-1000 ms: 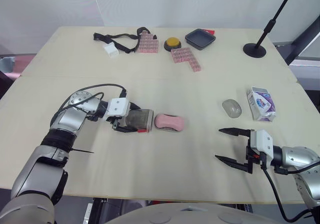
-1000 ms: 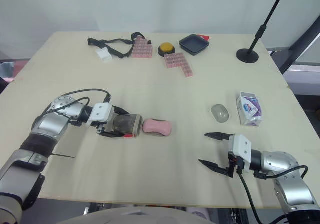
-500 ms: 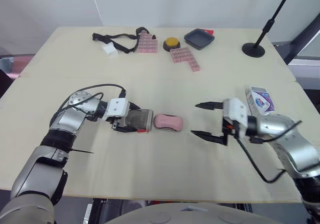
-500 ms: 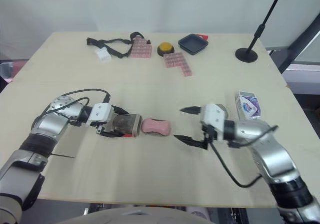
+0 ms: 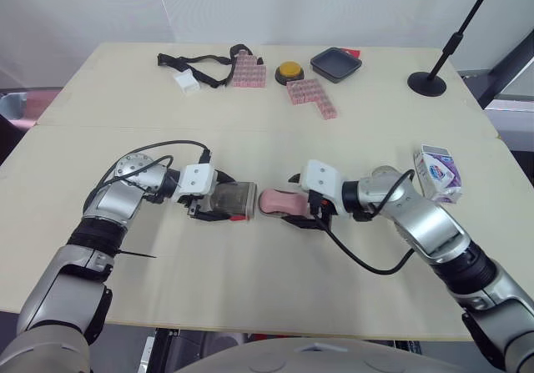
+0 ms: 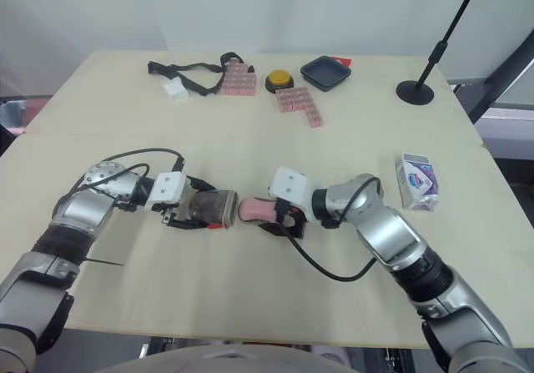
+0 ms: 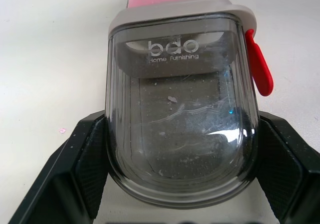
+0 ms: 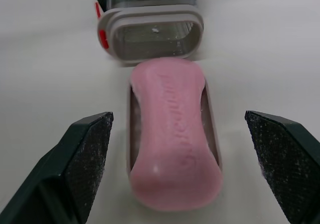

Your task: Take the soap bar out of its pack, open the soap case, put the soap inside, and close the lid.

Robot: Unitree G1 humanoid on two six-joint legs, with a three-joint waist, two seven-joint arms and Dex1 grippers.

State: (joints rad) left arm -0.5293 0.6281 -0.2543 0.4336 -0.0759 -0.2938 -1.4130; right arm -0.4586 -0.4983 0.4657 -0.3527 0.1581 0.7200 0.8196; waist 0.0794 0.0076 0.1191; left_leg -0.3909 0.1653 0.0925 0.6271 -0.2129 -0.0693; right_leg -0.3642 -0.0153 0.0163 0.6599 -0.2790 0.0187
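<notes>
Pink soap (image 8: 175,149), between spread right gripper (image 8: 177,118), meets clear cover (image 7: 182,83) clamped by left gripper (image 7: 181,129).

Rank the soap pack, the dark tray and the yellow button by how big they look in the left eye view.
Largest: the soap pack, then the dark tray. The tray lies farther from the camera.
Smallest: the yellow button, clearly.

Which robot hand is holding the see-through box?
The left gripper: it squeezes the clear soap case from both sides. The right gripper is open, spread wide around the pink soap without touching it.
</notes>
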